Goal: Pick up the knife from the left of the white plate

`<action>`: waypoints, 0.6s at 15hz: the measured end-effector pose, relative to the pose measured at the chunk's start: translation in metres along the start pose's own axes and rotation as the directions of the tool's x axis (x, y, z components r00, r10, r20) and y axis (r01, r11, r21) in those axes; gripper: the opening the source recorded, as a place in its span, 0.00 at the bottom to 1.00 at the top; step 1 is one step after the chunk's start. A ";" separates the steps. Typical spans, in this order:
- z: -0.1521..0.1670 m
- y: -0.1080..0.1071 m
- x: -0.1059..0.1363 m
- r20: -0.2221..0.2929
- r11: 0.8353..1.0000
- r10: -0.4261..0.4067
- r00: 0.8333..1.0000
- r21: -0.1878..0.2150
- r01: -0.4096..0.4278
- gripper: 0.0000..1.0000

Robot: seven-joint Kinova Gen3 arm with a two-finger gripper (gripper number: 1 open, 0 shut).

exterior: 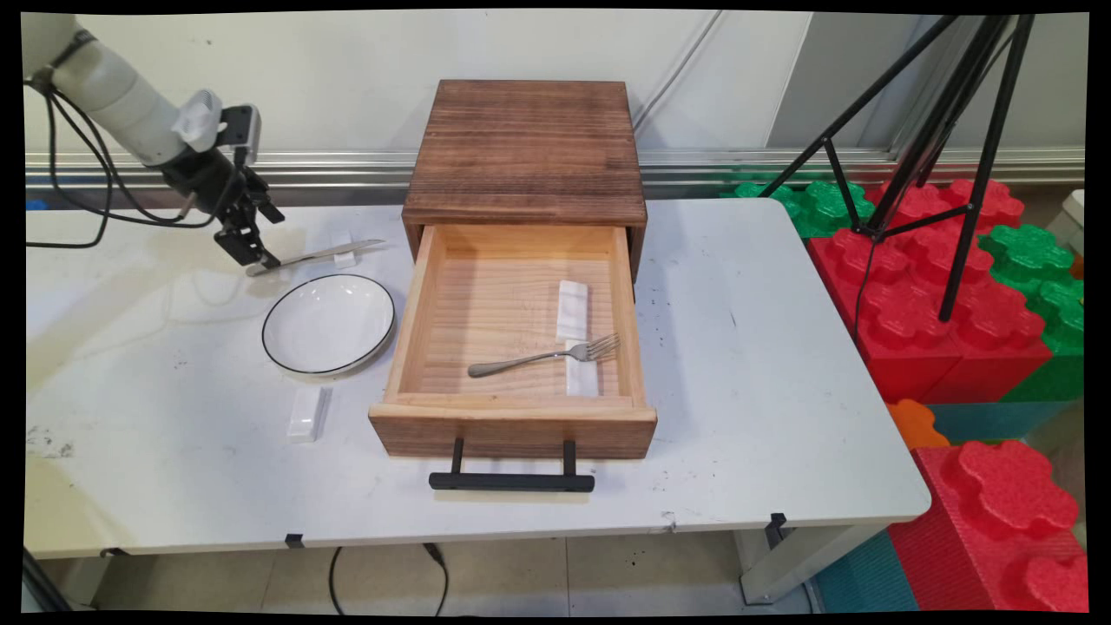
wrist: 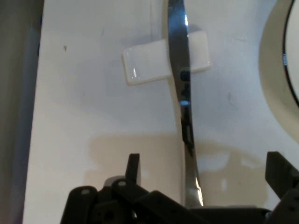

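Observation:
My gripper (exterior: 253,253) hangs low over the table's far left, open. In the hand view the gripper (wrist: 205,170) has its left finger (wrist: 133,167) and right finger (wrist: 281,171) on either side of the handle end of a metal knife (wrist: 180,88), without closing on it. The knife (exterior: 317,255) lies with its blade on a small white rest (exterior: 344,247), also seen as the white rest (wrist: 147,65). A white plate with a black rim (exterior: 328,323) sits just in front of the knife.
A wooden box (exterior: 525,152) stands mid-table with its drawer (exterior: 512,425) pulled out. Inside the drawer lie a fork (exterior: 545,355) and two white rests (exterior: 572,309). Another white rest (exterior: 307,412) lies by the plate. A tripod (exterior: 946,130) and foam blocks (exterior: 937,295) stand to the right.

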 end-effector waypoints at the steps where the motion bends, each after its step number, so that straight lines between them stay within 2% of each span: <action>1: 0.004 -0.002 0.000 0.000 1.000 -0.002 1.000 -0.002 0.002 1.00; 9: 0.036 -0.011 0.003 -0.014 0.999 -0.030 0.999 -0.028 0.029 1.00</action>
